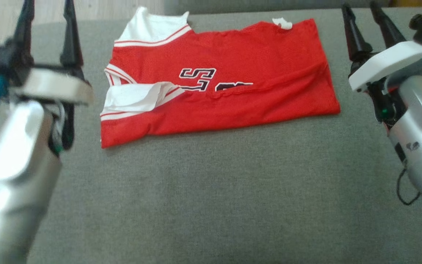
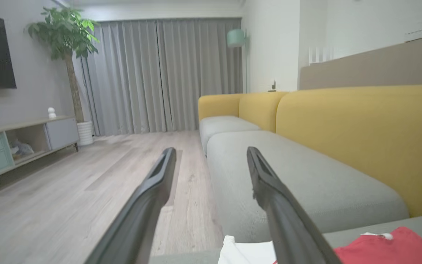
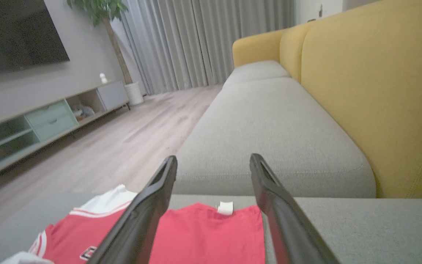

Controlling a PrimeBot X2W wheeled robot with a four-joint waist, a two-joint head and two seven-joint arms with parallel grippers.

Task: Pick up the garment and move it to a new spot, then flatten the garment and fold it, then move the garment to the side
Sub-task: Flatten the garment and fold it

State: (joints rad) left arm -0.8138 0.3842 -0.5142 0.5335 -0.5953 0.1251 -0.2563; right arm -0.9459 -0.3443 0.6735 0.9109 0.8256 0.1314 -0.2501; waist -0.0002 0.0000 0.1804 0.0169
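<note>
The garment (image 1: 218, 80) is a red jersey with white trim and black lettering, folded into a rough rectangle at the back of the grey cushion (image 1: 211, 190). My left gripper (image 1: 48, 7) hangs open to its left, fingers apart and empty. To the garment's right, my right gripper (image 1: 359, 11) also stands open with nothing in it. In the left wrist view the left gripper (image 2: 211, 154) points over the floor, a red corner of the garment (image 2: 387, 245) at lower right. Below the spread right gripper (image 3: 213, 161) in the right wrist view lies the garment (image 3: 203, 234).
A yellow sofa back (image 3: 379, 73) runs along the right of the grey seat cushions (image 3: 269, 121). Wooden floor (image 2: 68, 198), a TV cabinet (image 2: 20, 143), a potted plant (image 2: 68, 40) and grey curtains (image 2: 163, 73) lie beyond the cushion's far edge.
</note>
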